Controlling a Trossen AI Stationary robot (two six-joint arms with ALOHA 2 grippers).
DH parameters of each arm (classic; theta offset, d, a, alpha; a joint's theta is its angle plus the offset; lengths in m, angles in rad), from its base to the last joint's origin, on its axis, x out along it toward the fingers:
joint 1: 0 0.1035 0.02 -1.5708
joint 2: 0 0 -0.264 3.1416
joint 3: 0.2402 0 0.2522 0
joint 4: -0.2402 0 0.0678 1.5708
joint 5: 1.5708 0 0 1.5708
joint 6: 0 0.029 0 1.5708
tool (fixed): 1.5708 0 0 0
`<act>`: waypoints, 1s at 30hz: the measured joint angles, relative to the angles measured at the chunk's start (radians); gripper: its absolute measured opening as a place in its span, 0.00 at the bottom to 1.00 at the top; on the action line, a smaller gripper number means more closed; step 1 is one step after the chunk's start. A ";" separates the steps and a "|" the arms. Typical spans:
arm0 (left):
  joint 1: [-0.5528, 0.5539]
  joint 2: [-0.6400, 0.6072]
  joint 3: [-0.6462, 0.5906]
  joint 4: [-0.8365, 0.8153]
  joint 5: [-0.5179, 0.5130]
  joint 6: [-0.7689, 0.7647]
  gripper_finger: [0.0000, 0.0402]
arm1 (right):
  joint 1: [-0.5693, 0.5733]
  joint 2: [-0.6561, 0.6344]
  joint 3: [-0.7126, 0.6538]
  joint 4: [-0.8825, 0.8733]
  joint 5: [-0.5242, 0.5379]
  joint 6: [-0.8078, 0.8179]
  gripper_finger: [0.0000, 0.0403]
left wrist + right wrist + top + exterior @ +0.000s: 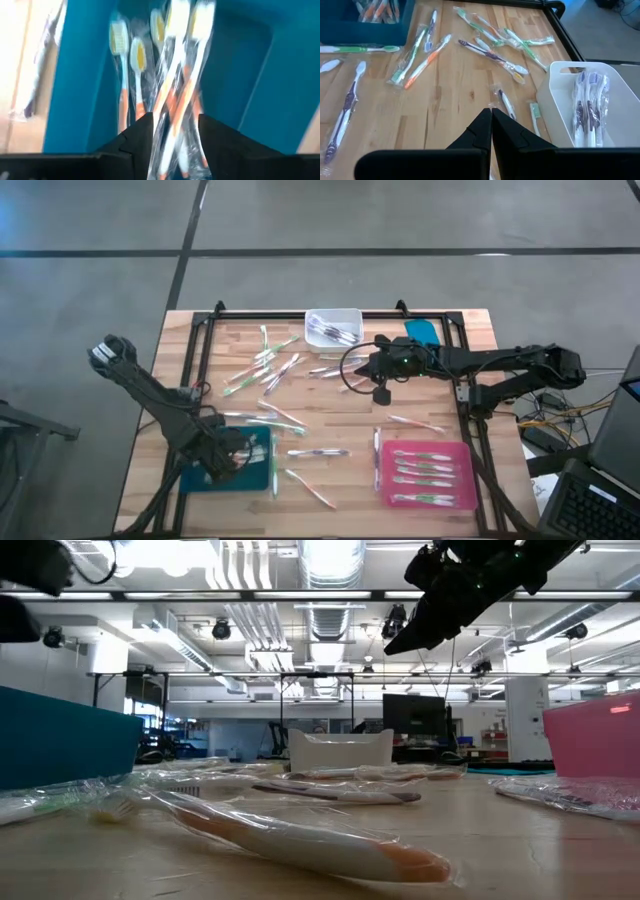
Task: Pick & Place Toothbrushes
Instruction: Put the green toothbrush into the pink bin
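Wooden slats form the table [330, 415], ringed by a black frame and strewn with wrapped toothbrushes [270, 365] across its middle. Leftmost, the left gripper [175, 131] hangs over the teal tray [240, 65] at the near-left corner, fingers parted around wrapped orange-handled toothbrushes [172, 85] lying in the tray; whether they grip them I cannot tell. Farther back at centre sits a white bin [575, 107] holding purple brushes. Beside it the right gripper [491, 125] hovers, fingers pressed together, holding nothing. Rightmost, the pink tray [430, 473] carries a row of brushes.
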 joint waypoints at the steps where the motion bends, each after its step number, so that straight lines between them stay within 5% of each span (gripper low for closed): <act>1: 0.015 0.000 0.014 -0.005 0.000 0.015 0.39 | 0.000 0.000 0.000 0.000 0.000 0.001 0.02; 14: 0.265 0.000 0.188 0.007 -0.222 0.278 0.36 | 0.000 -0.008 0.000 -0.002 0.000 0.000 0.02; 22: 0.441 0.000 0.216 0.092 -0.234 0.337 0.35 | 0.000 -0.073 0.001 -0.230 0.001 0.039 0.02; 30: 0.531 0.020 0.209 0.226 -0.256 0.533 0.34 | 0.015 -0.130 0.001 -0.220 0.002 0.091 0.02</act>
